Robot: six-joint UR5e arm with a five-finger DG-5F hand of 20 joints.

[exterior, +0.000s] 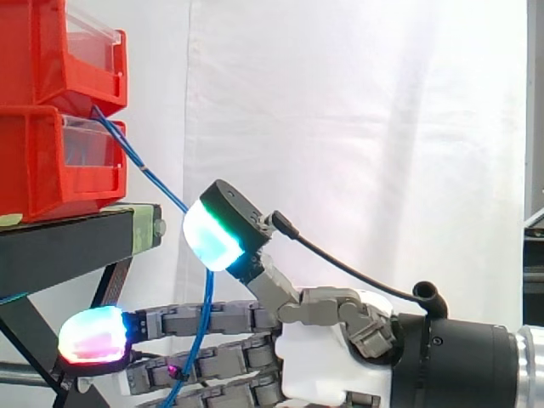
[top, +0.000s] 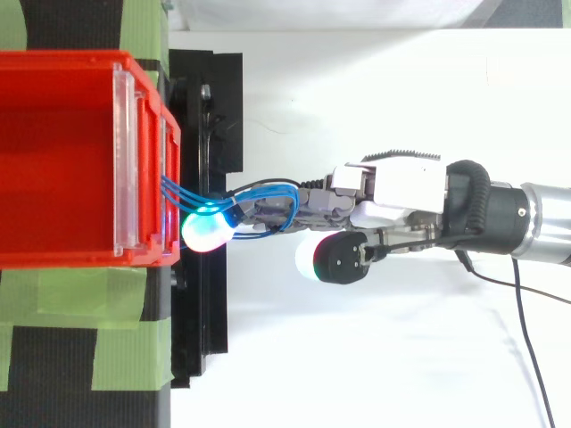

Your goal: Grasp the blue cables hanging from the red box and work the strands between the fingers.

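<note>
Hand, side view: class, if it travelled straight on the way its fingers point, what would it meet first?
Probably the black stand: the hand points left, below the red bins, its foremost fingertip level with the stand's leg. The blue cables lie across it. Depth is uncertain.

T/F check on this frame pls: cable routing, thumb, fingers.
1. The blue cables run from the red bins to the hand. True.
2. The thumb presses down on the fingers. False: in the side view it stands raised, apart from them.
3. The fingers reach roughly straight toward the black stand. True.
4. The cables hang clear of the hand. False: they lie across the fingers.
</note>
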